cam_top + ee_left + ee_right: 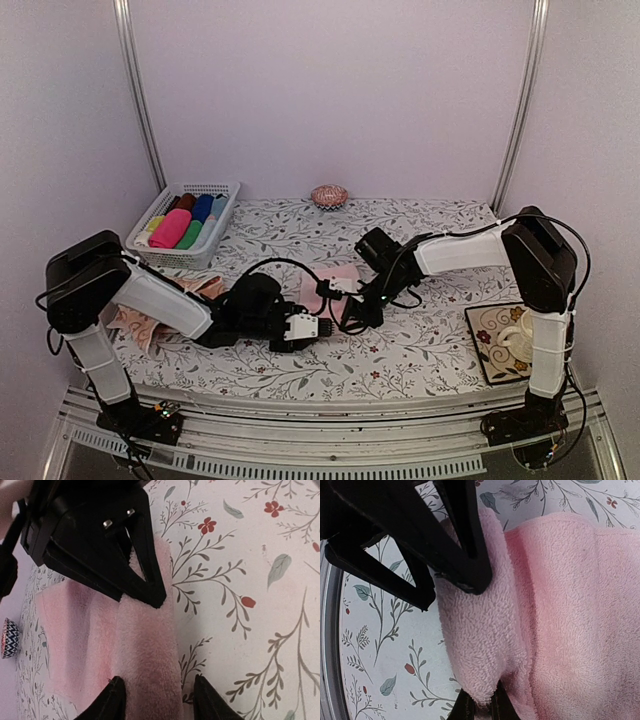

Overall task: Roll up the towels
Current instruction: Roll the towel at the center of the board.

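Observation:
The light pink towel [335, 278] lies on the floral tablecloth at the centre, its near edge turned up into a thick fold [147, 650]. My left gripper [318, 327] is open, its fingertips [114, 700] on either side of that fold. My right gripper [352, 315] is shut on the fold's end [485, 645], opposite the left gripper. In the right wrist view its fingers [465, 709] pinch the pink terry. The peach-orange patterned towel [135, 322] lies crumpled at the left, partly hidden under my left arm.
A white basket [222, 190] with several bright rolled cloths stands at the back left. A small patterned bowl [329, 195] sits at the back centre. A patterned tray [483, 345] with a cream mug [517, 340] is at the front right.

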You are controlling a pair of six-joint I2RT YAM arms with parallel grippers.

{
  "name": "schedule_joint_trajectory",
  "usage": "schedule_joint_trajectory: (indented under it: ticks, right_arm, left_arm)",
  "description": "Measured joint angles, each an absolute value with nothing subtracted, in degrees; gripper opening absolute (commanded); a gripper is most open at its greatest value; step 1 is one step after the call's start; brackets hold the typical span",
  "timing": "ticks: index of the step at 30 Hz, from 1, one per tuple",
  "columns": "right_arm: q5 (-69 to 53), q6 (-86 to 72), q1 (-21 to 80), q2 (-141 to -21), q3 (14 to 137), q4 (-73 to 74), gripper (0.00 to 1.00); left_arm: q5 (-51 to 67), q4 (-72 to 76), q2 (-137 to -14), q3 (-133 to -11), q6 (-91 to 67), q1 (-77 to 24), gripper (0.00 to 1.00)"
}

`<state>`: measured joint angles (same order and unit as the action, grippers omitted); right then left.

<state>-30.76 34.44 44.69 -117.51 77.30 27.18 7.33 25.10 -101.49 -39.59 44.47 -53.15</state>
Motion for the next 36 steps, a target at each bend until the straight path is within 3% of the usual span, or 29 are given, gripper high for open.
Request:
schedule_joint_trajectory:
  ticks: [5,8,15,20,23,29,36]
  right_arm:
    - [-30.85,34.41,44.56,-117.51,77.30,27.18,0.08]
    - [-30.87,34.41,44.49,-117.51,77.30,27.18,0.08]
    - [-31.24,34.35,44.05,-117.49,77.23,27.18,0.17]
    - [-31.16,34.37,43.81,-116.90,76.51,26.87,0.46]
    - [-30.22,34.85,43.79,-114.74,74.26,25.78,0.56]
    - [-25.74,37.63,43.31,-106.65,66.19,22.11,0.65]
    - [-21.98,41.25,42.61,-100.03,58.41,14.85,0.68]
  left_arm:
    - [6.72,25.06,-102.30,-40.21,43.75,-52.95,0.32]
    - [6.63,24.64,-103.20,-41.04,43.24,-52.56,0.10]
    - [7.49,21.26,-104.31,-43.81,42.68,-51.92,0.00]
    - [9.26,17.10,-104.79,-46.17,41.80,-51.44,0.00]
    - [12.29,13.10,-105.14,-48.66,40.75,-50.41,0.00]
    - [20.73,5.69,-105.62,-52.90,37.43,-46.02,0.00]
    - [30.33,-4.80,-110.85,-62.04,33.69,-41.52,0.03]
